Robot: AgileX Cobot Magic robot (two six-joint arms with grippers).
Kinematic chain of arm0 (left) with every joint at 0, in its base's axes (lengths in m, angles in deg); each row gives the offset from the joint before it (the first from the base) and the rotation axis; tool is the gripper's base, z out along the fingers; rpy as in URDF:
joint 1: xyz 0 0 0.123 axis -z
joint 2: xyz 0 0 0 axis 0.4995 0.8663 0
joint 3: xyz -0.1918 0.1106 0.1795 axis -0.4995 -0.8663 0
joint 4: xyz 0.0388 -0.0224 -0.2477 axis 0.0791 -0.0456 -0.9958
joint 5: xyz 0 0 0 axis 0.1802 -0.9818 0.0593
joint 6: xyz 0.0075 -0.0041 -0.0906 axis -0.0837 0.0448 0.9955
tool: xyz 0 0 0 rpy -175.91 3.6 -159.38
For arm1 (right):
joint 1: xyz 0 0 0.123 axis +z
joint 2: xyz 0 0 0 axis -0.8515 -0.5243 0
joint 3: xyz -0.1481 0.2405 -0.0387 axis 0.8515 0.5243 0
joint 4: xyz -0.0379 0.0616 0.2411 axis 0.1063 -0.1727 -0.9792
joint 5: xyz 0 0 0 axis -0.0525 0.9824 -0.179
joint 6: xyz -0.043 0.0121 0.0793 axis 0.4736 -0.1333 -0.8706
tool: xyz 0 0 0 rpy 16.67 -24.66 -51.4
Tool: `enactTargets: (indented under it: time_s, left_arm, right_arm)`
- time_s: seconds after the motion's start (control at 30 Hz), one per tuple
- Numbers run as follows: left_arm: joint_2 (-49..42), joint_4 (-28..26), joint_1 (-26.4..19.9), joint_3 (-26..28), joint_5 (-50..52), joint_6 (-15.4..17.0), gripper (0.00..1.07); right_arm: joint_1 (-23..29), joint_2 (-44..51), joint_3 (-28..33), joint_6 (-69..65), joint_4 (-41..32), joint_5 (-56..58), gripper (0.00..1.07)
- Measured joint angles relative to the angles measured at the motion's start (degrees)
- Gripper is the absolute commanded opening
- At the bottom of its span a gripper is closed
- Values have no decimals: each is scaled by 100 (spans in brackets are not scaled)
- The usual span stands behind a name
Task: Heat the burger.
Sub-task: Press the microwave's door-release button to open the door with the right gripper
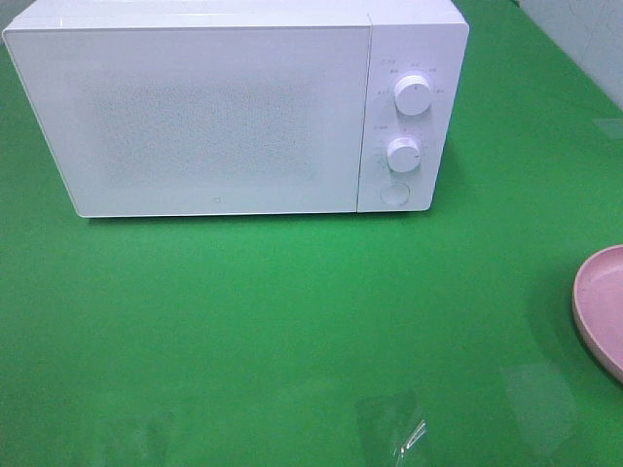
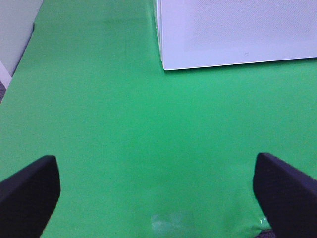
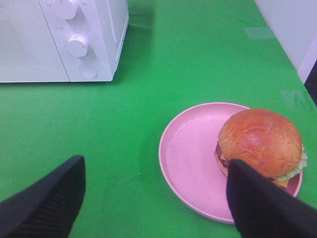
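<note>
Burger [image 3: 260, 144] sat off-centre on pink plate [image 3: 190, 163] at table's [image 1: 292, 321] right side, right gripper [image 3: 156, 166] spread wide & empty beside it. Microwave [image 1: 243, 107] stood far back, door [image 1: 175, 126] shut; left gripper [image 2: 154, 161], also apart & empty, prob. needed to open it first, w/ plate kept level.

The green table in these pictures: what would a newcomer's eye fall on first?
First, the white microwave, door shut, at the back of the green table, with two round knobs on its right panel. Next, the burger with its glossy bun, sitting off-centre on the pink plate on the table's right side. The left gripper and the right gripper are open and empty.
</note>
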Motion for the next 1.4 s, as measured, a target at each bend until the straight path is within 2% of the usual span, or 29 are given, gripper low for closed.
enactTargets:
  time_s: [1.4]
  left_arm:
    - [0,0,0,0,0,0,98]
  right_arm:
    - [0,0,0,0,0,0,75]
